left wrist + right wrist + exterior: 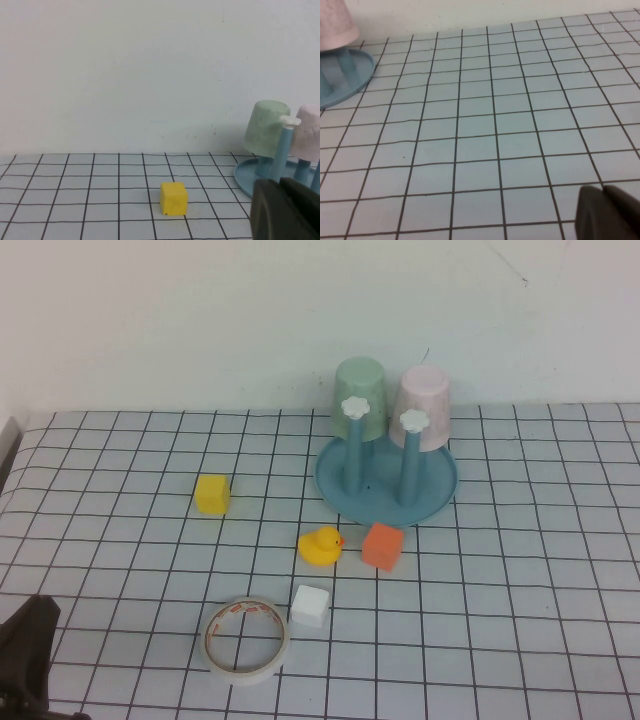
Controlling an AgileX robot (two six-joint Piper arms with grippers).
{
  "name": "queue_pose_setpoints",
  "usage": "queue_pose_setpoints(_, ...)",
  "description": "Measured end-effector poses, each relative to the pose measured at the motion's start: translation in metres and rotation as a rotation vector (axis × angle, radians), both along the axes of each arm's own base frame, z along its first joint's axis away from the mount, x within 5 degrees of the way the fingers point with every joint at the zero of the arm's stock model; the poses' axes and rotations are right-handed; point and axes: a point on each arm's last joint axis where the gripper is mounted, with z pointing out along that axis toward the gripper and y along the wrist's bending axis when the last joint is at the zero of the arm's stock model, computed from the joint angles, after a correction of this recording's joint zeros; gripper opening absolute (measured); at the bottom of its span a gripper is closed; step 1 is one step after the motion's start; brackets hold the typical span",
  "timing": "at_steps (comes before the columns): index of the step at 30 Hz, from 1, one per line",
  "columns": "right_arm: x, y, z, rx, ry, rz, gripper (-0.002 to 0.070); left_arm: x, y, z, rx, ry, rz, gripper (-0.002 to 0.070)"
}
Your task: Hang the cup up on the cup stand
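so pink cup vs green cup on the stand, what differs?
Colour: the pink cup is pale pink, the green cup translucent light green. Position: the pink cup sits on the robot's right side of the cup stand, the green cup on its left. Both hang upside down on pegs and look similar in size.

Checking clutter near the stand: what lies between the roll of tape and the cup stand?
In the high view, the white cube, yellow duck and orange cube lie between the tape roll and the cup stand.

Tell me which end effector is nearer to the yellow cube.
Left. The left end effector, shut, hovers well above the table's near-left side facing the yellow cube. The right end effector, shut, faces bare grid on the right.
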Motion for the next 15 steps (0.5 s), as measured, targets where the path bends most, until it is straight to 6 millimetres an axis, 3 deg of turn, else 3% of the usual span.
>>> queue_pose_setpoints(15, 0.0, 0.0, 0.0, 0.001, 0.0, 0.0, -0.0001, -0.005, 0.018, 0.0, 0.052, 0.027, 0.108, -0.0002)
